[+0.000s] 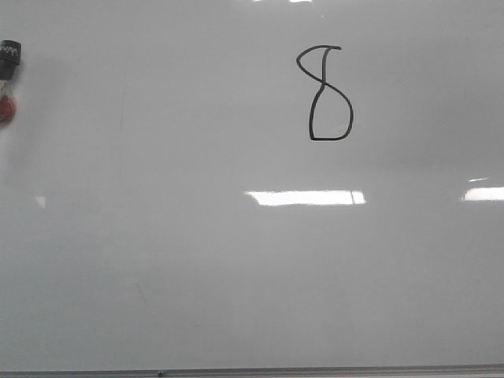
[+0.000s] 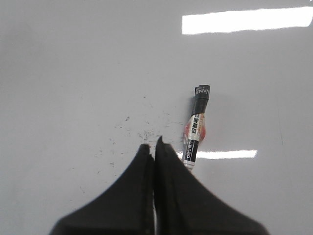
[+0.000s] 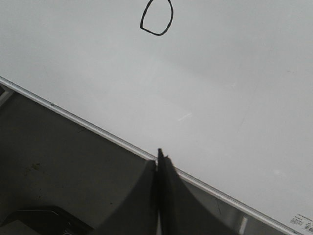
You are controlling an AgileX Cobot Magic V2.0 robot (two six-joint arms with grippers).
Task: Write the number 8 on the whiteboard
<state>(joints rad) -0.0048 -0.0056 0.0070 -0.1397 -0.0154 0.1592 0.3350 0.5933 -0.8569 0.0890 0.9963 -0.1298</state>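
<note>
The thin black hand-drawn number 8 (image 1: pixel 324 93) is sitting on the large glossy pale grey-white whiteboard (image 1: pixel 197 276), toward one o'clock from the board's middle in the front view. Its upper loop is narrow and is closing at the top, while its lower loop is wider and flat along the base. The right wrist view is catching only that lower loop (image 3: pixel 157 18), far from the board's thin metal edge (image 3: pixel 98 129).

A black-capped marker with a white and red label (image 2: pixel 196 128) is lying flat on the board, just beside the left gripper (image 2: pixel 152 146) toward two o'clock in the left wrist view; the same marker (image 1: pixel 8 79) is showing at the nine o'clock edge of the front view. Small dark specks (image 2: pixel 142 132) are dotting the board ahead of that gripper.

Both grippers are showing their jaws pressed together with nothing between them, the right gripper (image 3: pixel 159 155) hanging over the board's metal edge.

Judging from this, the writing is looking finished: the figure is reading as an 8 and the pen is already lying down. Little seems to be remaining.
</note>
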